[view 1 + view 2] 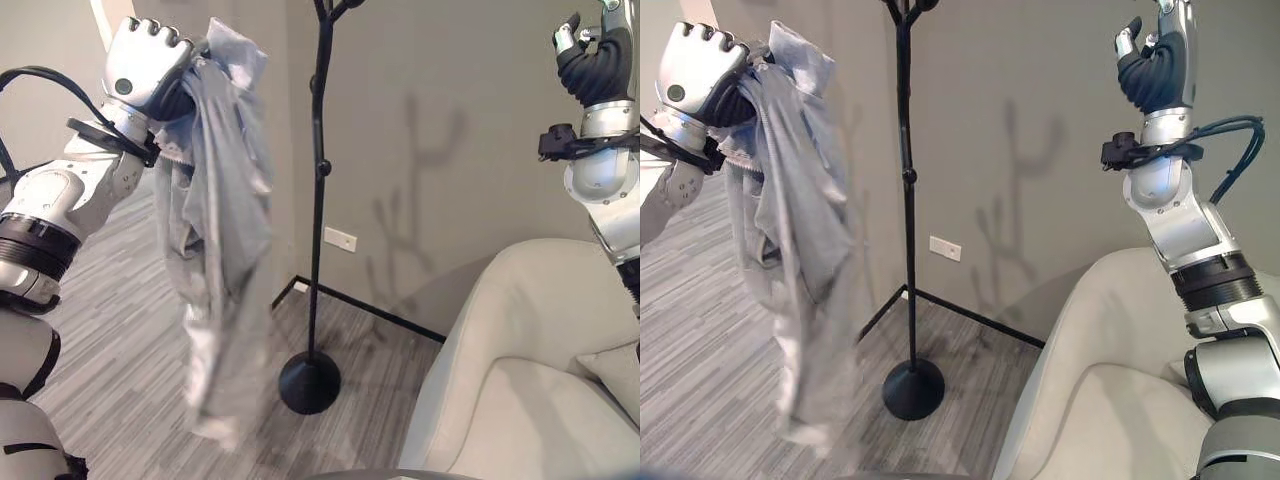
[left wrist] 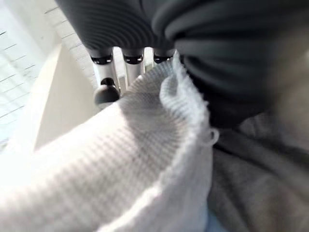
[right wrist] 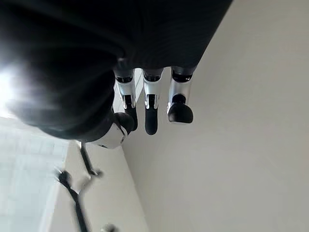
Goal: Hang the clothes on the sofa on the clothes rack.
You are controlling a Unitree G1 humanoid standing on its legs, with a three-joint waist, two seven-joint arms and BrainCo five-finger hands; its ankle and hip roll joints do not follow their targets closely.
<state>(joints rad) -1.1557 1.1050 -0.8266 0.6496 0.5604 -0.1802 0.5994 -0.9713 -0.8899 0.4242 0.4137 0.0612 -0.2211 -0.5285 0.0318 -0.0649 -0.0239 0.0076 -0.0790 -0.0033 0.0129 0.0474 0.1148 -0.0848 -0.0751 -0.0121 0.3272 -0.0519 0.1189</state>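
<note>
Even indoor light, rack shadow on wall, garment's lower edge motion-blurred, wrist views glary

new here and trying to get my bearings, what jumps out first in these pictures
A grey garment hangs long from the raised left hand, whose fingers are curled into its top. Just right of it stands a black rack in the room's corner, nothing hung on it where visible. The right hand is lifted high above the pale sofa, holding nothing.
</note>
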